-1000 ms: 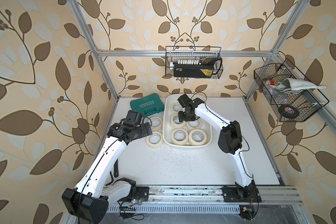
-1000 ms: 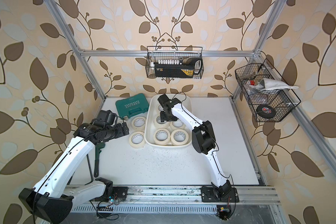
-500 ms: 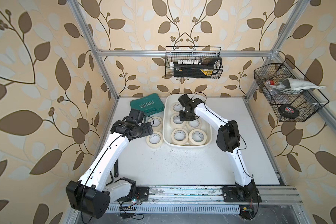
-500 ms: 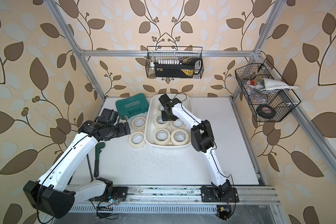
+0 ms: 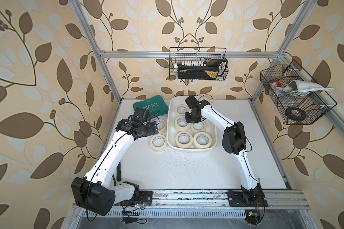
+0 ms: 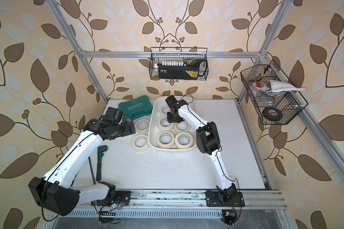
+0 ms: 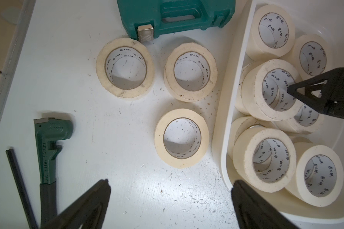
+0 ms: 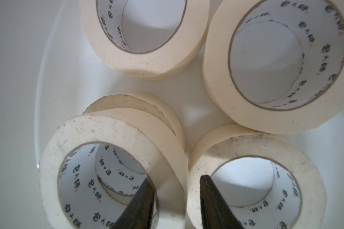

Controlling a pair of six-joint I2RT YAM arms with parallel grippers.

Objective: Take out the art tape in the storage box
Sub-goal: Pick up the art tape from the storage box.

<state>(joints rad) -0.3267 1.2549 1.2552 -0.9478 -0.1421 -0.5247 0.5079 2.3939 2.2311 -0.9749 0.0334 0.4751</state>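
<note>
Rolls of cream masking art tape [image 5: 184, 139] lie mostly inside the white rounded plastic storage box [image 5: 170, 126]; three sit on the white tabletop [image 7: 127, 188] just beside it. Right gripper [image 8: 175, 178] half-narrowed, one finger [image 8: 139, 202] inside a stacked roll's core; cannot tell whether it grips. Left gripper [image 7: 171, 181] spread wide above the tabletop.
</note>
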